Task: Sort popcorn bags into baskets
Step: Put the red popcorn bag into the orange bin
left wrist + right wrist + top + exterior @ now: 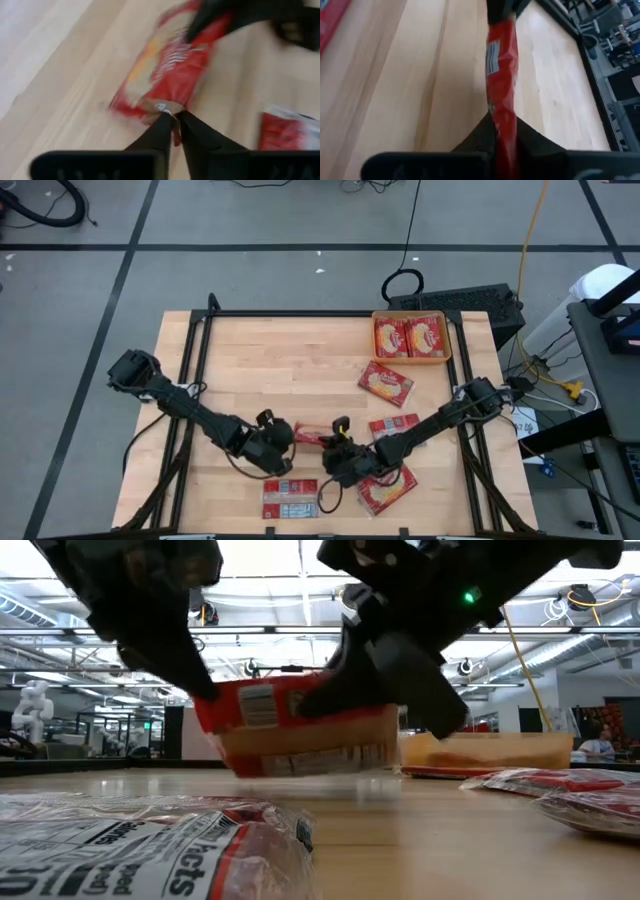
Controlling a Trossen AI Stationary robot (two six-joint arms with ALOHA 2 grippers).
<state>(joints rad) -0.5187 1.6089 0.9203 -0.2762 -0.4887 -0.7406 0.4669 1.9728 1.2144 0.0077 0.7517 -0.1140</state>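
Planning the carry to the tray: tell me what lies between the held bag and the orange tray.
Both grippers, left and right, pinch one bag at the near middle of the table. Between it and the tray in the far right corner lie two loose bags. Carried above them, nothing else visible blocks the way.

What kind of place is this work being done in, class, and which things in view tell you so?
Probably a robotics lab or workshop: a wooden table in a black frame on a grey floor with taped lines, cables trailing beside it, and, in the low view, an open hall with ceiling lights and a white robot figure.
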